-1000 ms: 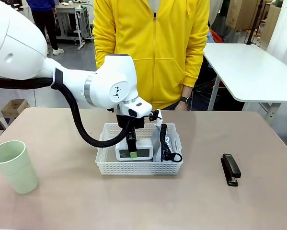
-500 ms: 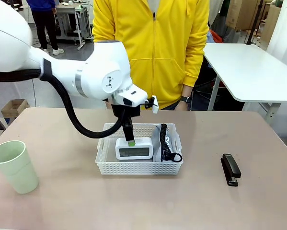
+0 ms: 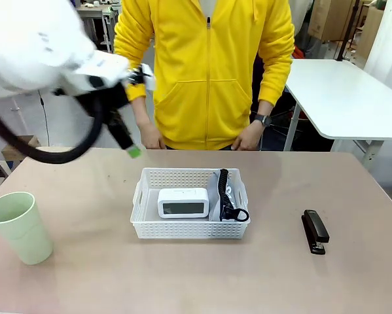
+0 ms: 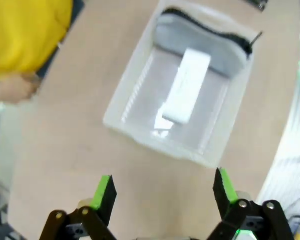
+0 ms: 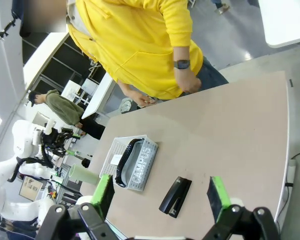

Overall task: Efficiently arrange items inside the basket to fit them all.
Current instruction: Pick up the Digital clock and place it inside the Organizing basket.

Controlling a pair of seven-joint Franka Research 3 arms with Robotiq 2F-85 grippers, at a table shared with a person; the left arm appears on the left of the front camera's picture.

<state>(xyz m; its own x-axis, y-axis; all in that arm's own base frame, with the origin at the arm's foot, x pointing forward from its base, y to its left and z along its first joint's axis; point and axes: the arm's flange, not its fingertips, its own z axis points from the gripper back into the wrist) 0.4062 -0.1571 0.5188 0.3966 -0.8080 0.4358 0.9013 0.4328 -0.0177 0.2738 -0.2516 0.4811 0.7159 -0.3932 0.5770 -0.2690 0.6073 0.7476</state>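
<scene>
Looking across the bench [image 3: 281, 275], the white basket [image 3: 189, 229] sat about mid-frame with loads of bare top to the left, right and front but only a narrow strip behind. Inside it, the white screen device [image 3: 183, 202] lay left of centre, and the grey CAMPUS pouch [image 3: 220, 193] stood on its edge tight along the basket's right wall, black strap curling at the front. A narrow strip of basket floor showed left of the device and a bit more behind it, toward the far rim.

The black stapler [image 3: 315, 231] lay flat on the right side of the frame, well apart from the basket and clear of the bench's right edge. The pale green cup [image 3: 19, 226] stood upright at lower left, close to the left edge.

The left tool [image 3: 127, 140] hung blurred in the upper left, above the bench and off the basket's far-left corner, near the hand [image 3: 150, 137] of the person in the yellow jacket. From its wrist camera the jaws were spread wide with nothing between them, basket further up the frame.

The right tool [image 5: 161, 187] was high over the bench, jaws also spread wide and empty, with the stapler low in the frame between its fingers.
</scene>
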